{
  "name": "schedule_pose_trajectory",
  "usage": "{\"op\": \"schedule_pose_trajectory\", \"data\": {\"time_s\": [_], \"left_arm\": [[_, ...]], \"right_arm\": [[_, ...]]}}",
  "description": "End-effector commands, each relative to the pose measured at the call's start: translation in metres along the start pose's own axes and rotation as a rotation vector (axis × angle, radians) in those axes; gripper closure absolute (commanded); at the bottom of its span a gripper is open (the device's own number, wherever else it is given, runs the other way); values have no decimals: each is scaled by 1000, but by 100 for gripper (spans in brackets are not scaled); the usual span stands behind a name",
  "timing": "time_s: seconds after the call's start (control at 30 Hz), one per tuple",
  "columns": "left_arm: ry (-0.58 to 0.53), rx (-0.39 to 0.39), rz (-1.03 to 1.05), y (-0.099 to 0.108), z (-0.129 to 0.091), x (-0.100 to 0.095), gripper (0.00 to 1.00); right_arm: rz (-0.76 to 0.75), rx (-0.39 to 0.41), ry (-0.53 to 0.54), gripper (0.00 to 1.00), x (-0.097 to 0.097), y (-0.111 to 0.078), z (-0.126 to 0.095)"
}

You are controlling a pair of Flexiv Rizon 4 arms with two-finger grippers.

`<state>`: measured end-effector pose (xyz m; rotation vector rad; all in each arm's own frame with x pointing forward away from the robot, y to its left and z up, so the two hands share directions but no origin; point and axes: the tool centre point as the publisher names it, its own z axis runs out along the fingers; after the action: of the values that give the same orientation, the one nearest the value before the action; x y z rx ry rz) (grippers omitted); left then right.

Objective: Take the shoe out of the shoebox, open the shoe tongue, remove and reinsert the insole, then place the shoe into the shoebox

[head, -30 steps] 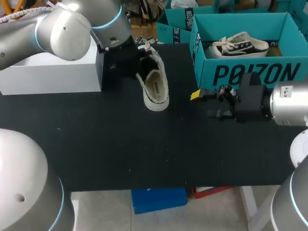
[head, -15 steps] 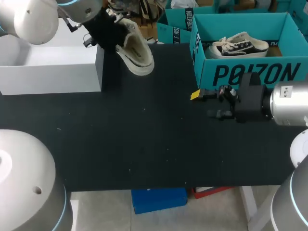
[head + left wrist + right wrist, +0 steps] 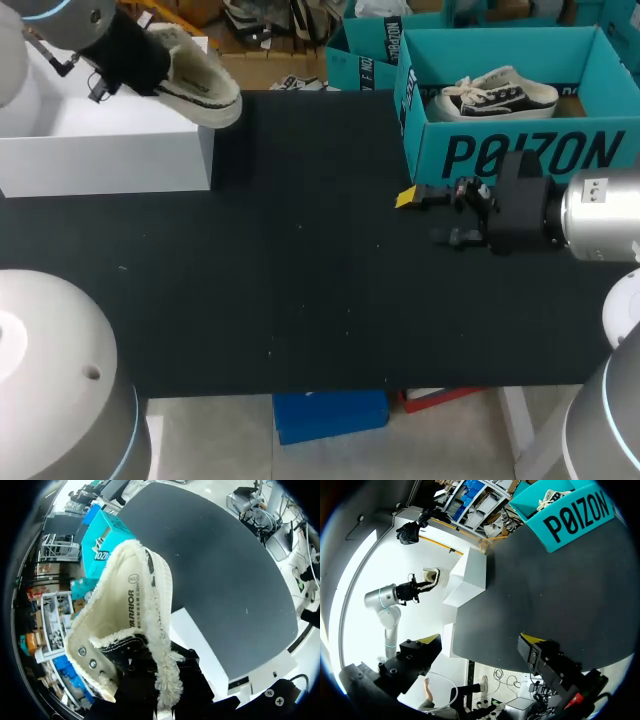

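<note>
A cream fleece-lined shoe [image 3: 195, 85] hangs in the air over the right end of the white box [image 3: 100, 150], sole toward the table. My left gripper [image 3: 140, 62] is shut on its collar. In the left wrist view the shoe [image 3: 127, 615] fills the space ahead of the gripper [image 3: 157, 685], whose fingertips are buried in the fleece. My right gripper [image 3: 425, 215] stands open and empty high above the table, in front of the teal box. In the right wrist view its yellow-tipped fingers [image 3: 532, 640] are spread wide, and the shoe [image 3: 432, 576] shows far off.
A teal shoebox [image 3: 520, 155] stands at the back right with a black-and-white sneaker [image 3: 500, 97] inside. A second teal box [image 3: 365, 60] sits behind it. The black tabletop [image 3: 300, 270] spreads between the two arms.
My left arm has lifted the shoe off the table and carried it left and back, over the white box. The right arm has stayed still.
</note>
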<state>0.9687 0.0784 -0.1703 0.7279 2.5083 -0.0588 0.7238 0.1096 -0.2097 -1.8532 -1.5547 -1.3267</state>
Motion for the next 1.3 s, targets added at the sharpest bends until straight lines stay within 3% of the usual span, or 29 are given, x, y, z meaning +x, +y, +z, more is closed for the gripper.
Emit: {"op": "schedule_pose_trajectory", "data": {"time_s": [0.03,0.33,0.53,1.0,1.3], "left_arm": [[-47,-16,-50,18,-6,23,100],[-23,-39,-199,60,16,43,100],[-10,-45,-263,77,29,50,100],[17,-68,-296,118,58,33,100],[64,-68,-330,142,89,39,100]], "right_arm": [[0,0,0,0,0,0,1],[0,0,0,0,0,0,1],[0,0,0,0,0,0,1],[0,0,0,0,0,0,1],[0,0,0,0,0,0,1]]}}
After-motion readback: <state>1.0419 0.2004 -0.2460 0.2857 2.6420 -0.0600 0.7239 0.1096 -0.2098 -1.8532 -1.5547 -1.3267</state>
